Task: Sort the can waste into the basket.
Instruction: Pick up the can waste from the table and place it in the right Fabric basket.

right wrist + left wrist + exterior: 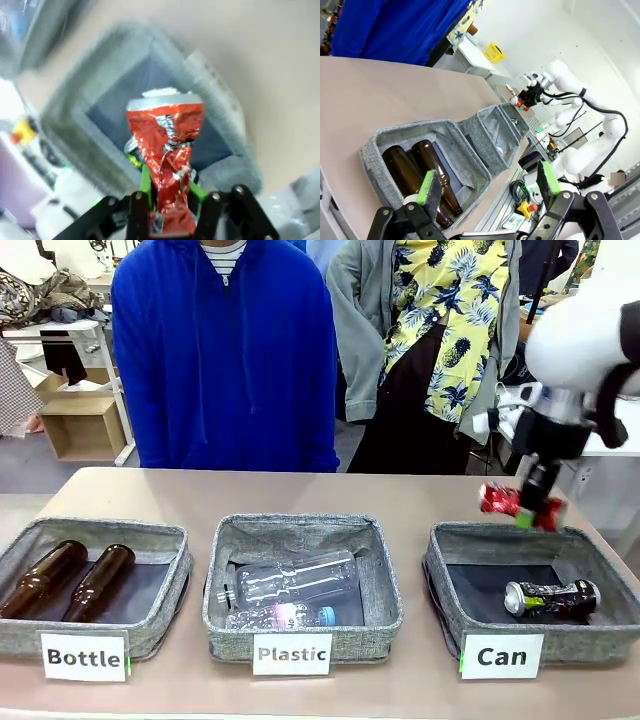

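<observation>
Red can (497,500) pinched in right tool (534,514), long axis near level, above far rim of Can basket (448,585); release lies slightly nearer. Left tool (487,192) spread, well apart.

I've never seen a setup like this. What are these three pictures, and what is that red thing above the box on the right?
Two white robot arms work at a table. The front picture looks across it at people standing opposite. Three grey baskets sit there: "Bottle" with brown glass bottles, "Plastic" with clear bottles, and "Can" with a black can. The other two pictures come from cameras on each arm's wrist. The right gripper pinches a crumpled red can between its fingers, above the Can basket. The left gripper is open, holding nothing.
</observation>
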You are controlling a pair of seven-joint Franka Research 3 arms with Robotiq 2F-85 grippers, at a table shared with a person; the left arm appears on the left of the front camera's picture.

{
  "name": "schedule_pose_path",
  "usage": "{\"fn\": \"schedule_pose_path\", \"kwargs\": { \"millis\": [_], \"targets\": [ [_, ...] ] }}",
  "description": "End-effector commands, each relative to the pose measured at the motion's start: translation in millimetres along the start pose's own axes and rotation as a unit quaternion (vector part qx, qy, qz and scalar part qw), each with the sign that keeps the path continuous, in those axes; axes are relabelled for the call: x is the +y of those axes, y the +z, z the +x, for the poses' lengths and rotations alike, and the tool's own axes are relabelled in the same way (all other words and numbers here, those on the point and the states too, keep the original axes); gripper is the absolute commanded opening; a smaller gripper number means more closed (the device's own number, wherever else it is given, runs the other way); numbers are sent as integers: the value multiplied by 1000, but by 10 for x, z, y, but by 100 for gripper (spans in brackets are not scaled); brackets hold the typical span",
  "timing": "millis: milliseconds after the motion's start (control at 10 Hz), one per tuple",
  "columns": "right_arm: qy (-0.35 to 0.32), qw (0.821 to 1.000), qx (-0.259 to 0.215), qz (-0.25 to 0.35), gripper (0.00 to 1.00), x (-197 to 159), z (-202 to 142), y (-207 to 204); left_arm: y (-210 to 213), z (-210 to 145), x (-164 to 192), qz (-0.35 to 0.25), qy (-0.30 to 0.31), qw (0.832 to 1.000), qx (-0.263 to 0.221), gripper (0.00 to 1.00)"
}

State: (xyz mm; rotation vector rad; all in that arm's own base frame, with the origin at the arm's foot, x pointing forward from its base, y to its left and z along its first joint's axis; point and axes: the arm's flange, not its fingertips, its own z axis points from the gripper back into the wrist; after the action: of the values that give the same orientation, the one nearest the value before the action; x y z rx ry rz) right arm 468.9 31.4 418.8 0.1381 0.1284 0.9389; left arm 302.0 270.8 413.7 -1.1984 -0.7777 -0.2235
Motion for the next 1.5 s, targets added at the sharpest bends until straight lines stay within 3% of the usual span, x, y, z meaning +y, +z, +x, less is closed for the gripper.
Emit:
{"fn": "schedule_pose_path", "kwargs": {
  "millis": [0,400,500,600,700,1200,1300,1400],
  "targets": [
    [228,973,13,13,0,-42,-220,-130,-21,-17,-25,2,-3,1000,-1,100],
    [246,968,-8,47,0,-118,-229,-143,-21,-17,-25,2,-3,1000,-1,100],
    [250,967,-8,53,47,-116,-215,-134,-21,-17,-25,2,-3,1000,-1,100],
    [251,967,-6,50,81,-121,-200,-142,-21,-17,-25,2,-3,1000,-1,100],
    [250,967,-6,51,100,-127,-186,-145,-21,-17,-25,2,-3,1000,-1,100],
    [244,967,-22,64,100,-129,-184,-157,-21,-17,-25,2,-3,1000,-1,100],
    [235,967,-43,83,100,-134,-176,-132,-21,-17,-25,2,-3,1000,-1,100],
    [155,974,-110,125,100,-146,-146,-68,-21,-17,-25,2,-3,1000,-1,100]
  ]
}}
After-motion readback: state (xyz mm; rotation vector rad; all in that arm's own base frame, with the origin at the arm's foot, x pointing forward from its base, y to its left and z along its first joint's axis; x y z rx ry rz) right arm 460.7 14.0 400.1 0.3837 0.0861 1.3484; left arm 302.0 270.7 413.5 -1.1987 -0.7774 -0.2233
